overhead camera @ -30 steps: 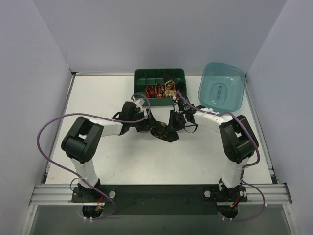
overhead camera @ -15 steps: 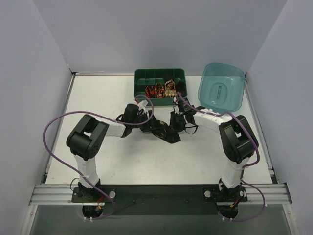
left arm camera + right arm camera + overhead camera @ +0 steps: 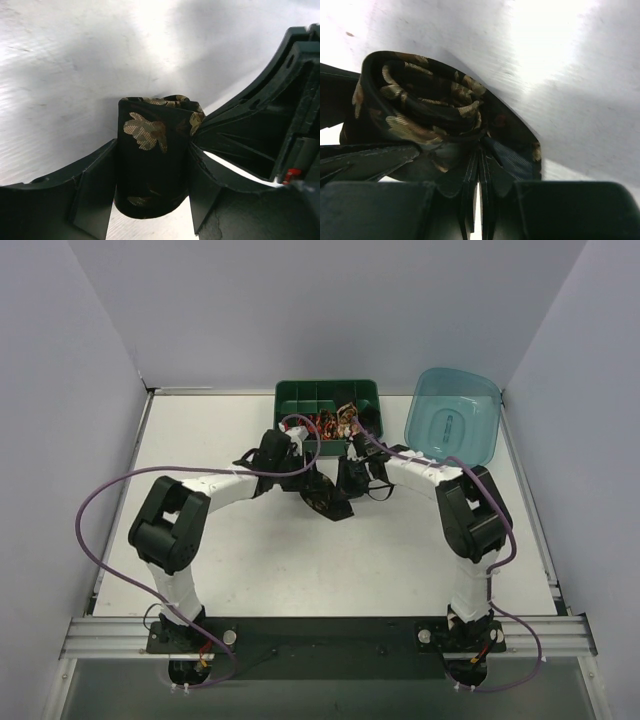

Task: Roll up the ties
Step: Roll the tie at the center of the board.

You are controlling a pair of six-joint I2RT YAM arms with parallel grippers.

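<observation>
Soft, even overhead light fills the top view; the bench is bright and shadows are faint. Both wrist views show harsh white glare on the bench. The tie is fairly sharp, the dark foreground blurred and underexposed.

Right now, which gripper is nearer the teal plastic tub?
Right. The right gripper is left of the teal plastic tub, slightly nearer the robot, shut on the rolled tie; the left gripper grips that tie from farther left.

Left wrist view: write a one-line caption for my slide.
Left gripper clasps a rolled tie, black with gold leaf motifs, against the white table.
</observation>
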